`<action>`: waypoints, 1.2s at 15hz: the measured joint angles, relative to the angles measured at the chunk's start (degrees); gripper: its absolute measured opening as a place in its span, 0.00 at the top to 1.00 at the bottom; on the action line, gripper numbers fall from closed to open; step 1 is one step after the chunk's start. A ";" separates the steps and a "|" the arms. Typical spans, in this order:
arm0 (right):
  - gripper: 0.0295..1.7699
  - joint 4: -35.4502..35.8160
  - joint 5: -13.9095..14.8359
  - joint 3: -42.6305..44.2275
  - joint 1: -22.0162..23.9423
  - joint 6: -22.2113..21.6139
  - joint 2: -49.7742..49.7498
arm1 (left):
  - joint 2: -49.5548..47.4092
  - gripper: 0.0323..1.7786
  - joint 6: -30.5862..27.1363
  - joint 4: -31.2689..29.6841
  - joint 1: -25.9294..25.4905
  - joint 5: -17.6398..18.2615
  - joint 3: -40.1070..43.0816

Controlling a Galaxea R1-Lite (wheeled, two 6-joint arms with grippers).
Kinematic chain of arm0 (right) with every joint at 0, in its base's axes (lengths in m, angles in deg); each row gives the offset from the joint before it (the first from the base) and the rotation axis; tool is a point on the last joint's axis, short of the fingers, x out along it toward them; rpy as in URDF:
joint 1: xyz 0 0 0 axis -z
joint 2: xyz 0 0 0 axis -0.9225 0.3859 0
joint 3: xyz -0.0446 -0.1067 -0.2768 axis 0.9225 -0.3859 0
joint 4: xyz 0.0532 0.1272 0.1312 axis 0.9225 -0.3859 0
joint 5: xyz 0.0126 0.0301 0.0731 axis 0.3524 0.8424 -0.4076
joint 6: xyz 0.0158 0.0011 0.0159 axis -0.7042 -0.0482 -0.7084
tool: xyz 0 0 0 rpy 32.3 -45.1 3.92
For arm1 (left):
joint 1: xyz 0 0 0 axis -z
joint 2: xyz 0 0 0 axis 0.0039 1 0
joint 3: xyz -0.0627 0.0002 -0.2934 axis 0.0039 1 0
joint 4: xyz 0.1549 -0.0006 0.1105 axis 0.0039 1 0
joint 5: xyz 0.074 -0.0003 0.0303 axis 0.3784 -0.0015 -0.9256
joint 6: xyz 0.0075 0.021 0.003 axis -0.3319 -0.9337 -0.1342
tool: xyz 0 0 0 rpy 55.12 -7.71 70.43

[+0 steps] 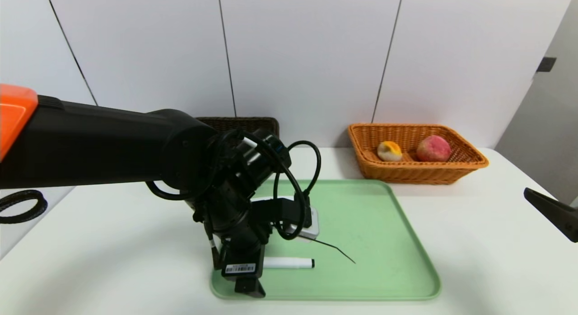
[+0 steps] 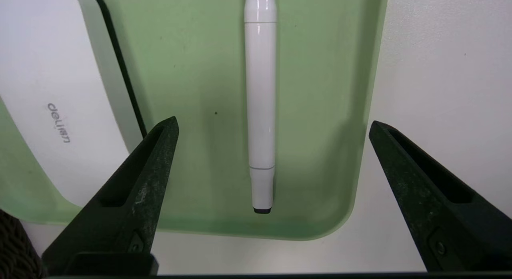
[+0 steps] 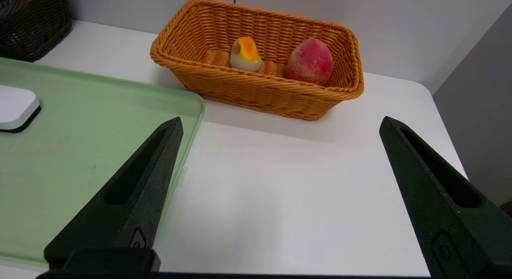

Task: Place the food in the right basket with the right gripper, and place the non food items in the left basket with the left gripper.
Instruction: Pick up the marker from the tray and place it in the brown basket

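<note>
Left arm reaching down, right arm parked.
Left gripper point(image 2: 272, 125) points steeply downward, fingers spread; right gripper point(image 3: 280, 125) level, fingers apart.

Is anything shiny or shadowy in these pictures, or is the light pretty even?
Left wrist view: bright glare streaks on the marker, and a soft shadow beside it on the green tray. Right wrist view: the orange basket casts a soft shadow on the white table. Head view: even light, only a faint shadow under the left arm.
</note>
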 joint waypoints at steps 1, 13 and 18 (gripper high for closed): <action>0.04 0.02 0.02 0.00 0.00 -0.02 -0.01 | 0.44 0.05 0.06 -0.02 0.09 -0.09 -0.18; 0.04 0.00 -2.23 -0.44 -0.09 -0.35 -0.11 | 2.67 0.05 0.48 -0.02 -0.44 -0.11 -0.90; 0.04 -0.15 -2.39 -0.82 -0.09 -0.39 -0.65 | 3.57 0.05 0.50 -0.02 -0.52 -0.11 -1.77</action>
